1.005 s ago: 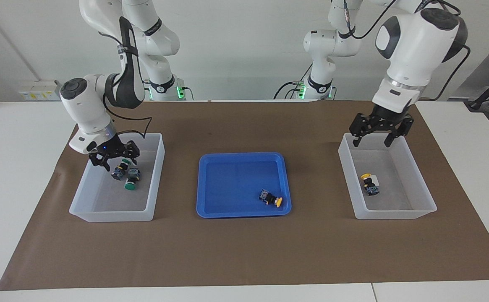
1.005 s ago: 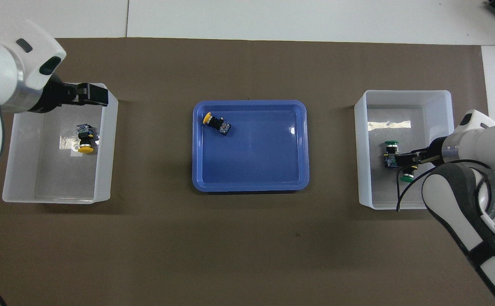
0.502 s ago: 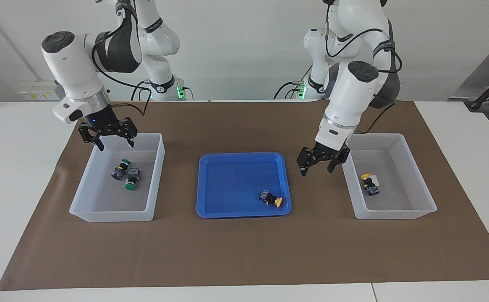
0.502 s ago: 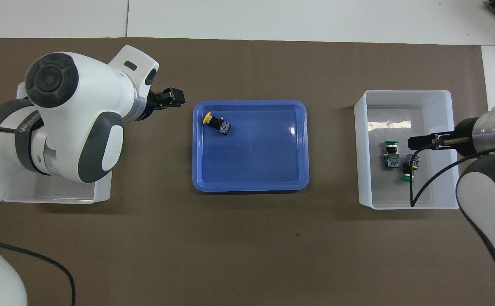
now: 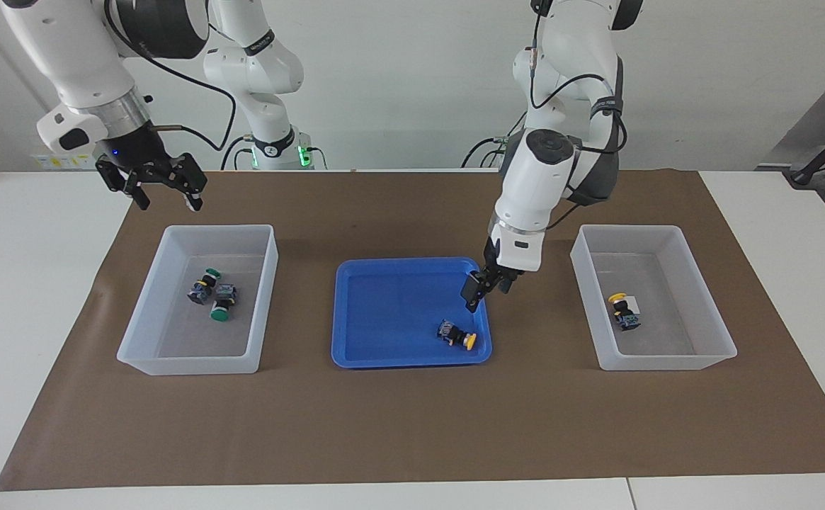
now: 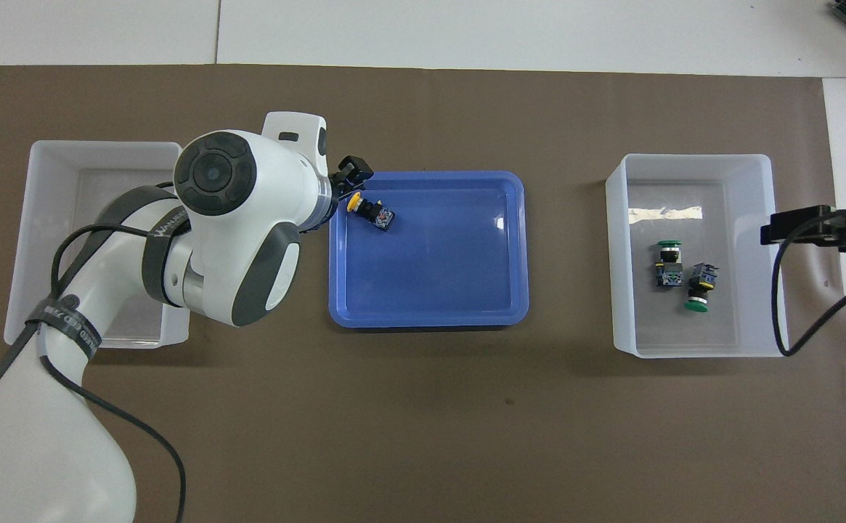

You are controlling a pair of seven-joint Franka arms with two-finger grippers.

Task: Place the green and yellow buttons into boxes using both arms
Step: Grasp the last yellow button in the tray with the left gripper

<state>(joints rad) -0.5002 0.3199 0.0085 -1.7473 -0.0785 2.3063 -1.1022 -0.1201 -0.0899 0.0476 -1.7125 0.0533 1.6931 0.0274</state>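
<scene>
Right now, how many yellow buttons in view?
2. One yellow button lies in the blue tray. The other yellow button is in the box at the left arm's end. None seem hidden.

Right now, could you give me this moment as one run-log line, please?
left gripper: open over blue tray | right gripper: open, raised | yellow button: in tray, untouched

My open left gripper hovers above the yellow button (hard against the blue tray's rim).
</scene>
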